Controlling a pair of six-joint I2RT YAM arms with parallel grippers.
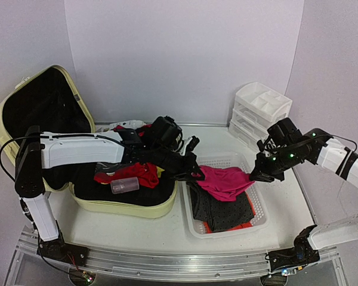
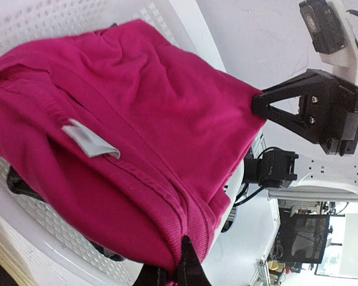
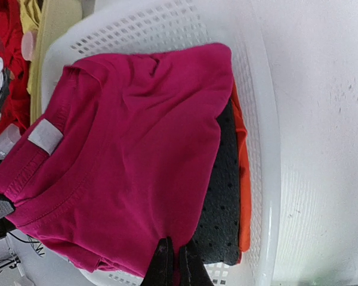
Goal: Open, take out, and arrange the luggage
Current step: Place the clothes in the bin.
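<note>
Left gripper (image 1: pixel 195 174): jaws clamped on one hem of the magenta shirt (image 1: pixel 225 181). Right gripper (image 1: pixel 254 174), at 3 o'clock from it: pinched tight on the opposite edge. The shirt spans between them, long axis 9-to-3, just above the white mesh basket (image 1: pixel 259 210) and the dark clothes (image 1: pixel 221 213) lying in it. The luggage (image 1: pixel 137 208) sits open at 9 o'clock from the left gripper, with a red garment (image 1: pixel 140 173) and a small bottle (image 1: pixel 124 185) inside. The left arm is nearer; I judge the next fetch is its job.
</note>
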